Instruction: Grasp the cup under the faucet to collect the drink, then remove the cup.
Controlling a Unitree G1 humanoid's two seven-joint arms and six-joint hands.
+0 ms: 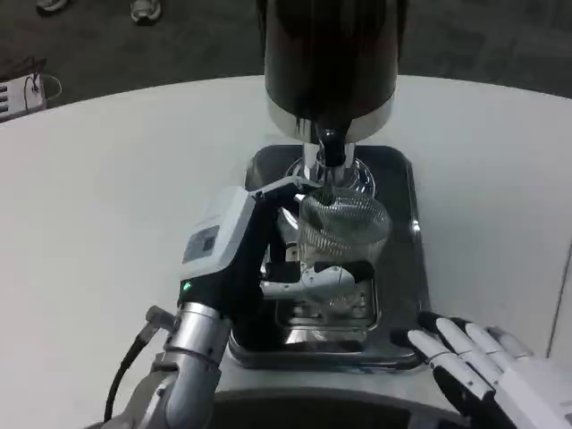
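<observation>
1. We see our left hand [268, 259] wrapped about the clear cup [344, 228], its fingers [326, 277] curled across the cup's lower front; the cup sits over the steel drip tray [402, 179], directly beneath the faucet [331, 147] of the dark dispenser [331, 54].
2. Our right hand [487, 366] hovers near the tray's near right corner above the white table [107, 179], fingers spread and holding nothing.
3. The cup is transparent and blurred, so we cannot tell how full it is; pulling away early could leave it short, and late could overflow it.
4. Should the hold be loose, the cup may tilt on removal and spill; lifting it could strike the faucet.
</observation>
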